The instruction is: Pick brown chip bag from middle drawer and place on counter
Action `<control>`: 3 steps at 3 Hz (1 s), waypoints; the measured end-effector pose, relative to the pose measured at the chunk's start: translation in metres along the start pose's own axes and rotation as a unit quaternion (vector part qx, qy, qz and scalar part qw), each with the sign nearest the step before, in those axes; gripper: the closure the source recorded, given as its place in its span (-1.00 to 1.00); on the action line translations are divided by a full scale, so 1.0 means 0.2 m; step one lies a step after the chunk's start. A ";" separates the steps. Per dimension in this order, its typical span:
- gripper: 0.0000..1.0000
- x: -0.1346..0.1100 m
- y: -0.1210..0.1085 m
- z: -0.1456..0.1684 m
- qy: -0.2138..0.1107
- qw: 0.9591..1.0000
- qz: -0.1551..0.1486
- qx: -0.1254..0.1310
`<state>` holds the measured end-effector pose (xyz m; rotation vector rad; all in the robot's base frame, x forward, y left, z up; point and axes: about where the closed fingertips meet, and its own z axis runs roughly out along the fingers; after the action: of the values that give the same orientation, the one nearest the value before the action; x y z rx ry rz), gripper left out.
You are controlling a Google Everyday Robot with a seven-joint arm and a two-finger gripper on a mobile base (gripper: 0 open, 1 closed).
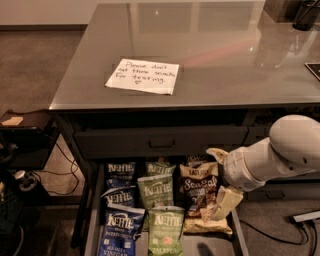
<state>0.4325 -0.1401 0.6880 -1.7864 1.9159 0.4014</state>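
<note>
Nearest the camera, the middle drawer [91, 226] stands pulled out, packed with bags in three columns: blue Kettle bags [120, 231] down the left, green Kettle bags [165, 235] down the middle, and the brown chip bag [198, 188] on the right, lying flat with its tan-yellow end toward the drawer's front. The gripper [220, 178] hangs over the right edge of that bag, its two cream fingers spread wide and holding nothing. The lower finger overlaps the bag's right side, though contact cannot be told, and the upper finger points toward the drawer's back. The white arm [280, 155] reaches in from the right. Behind, a narrower dark drawer [160, 142] with a bar handle sits closed under the counter [230, 65]. A white handwritten note [142, 76] lies on the counter's left half, and a dark object [305, 12] stands in the far right corner.
</note>
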 end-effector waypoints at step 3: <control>-1.00 0.50 -0.10 0.34 0.066 0.993 -0.085 0.044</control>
<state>0.4591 -0.1910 0.5788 -1.9410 1.8197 0.1407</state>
